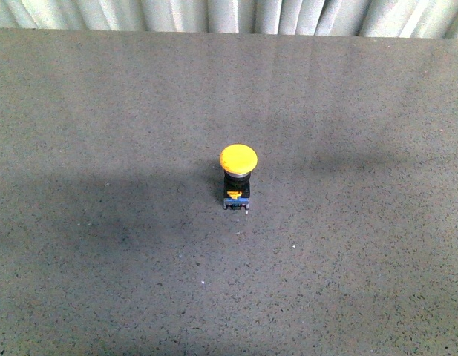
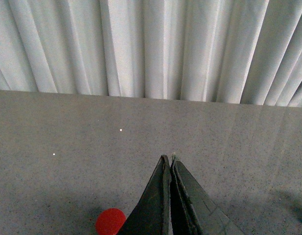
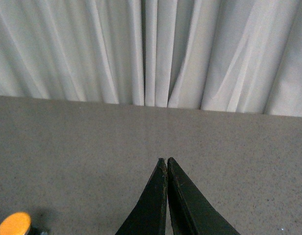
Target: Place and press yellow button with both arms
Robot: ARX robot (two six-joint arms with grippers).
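The yellow button (image 1: 237, 172) stands upright in the middle of the grey table (image 1: 102, 111) in the front view, its domed yellow-orange cap on a black body with a blue-and-orange base. Its cap also shows at the edge of the right wrist view (image 3: 13, 223), off to the side of my right gripper (image 3: 167, 159) and apart from it. The right gripper is shut and empty above the table. My left gripper (image 2: 168, 157) is shut and empty too. Neither arm shows in the front view.
A small red round thing (image 2: 110, 221) lies on the table beside the left gripper in the left wrist view. A white pleated curtain (image 1: 229, 15) hangs behind the table's far edge. A shadow band crosses the table's left side.
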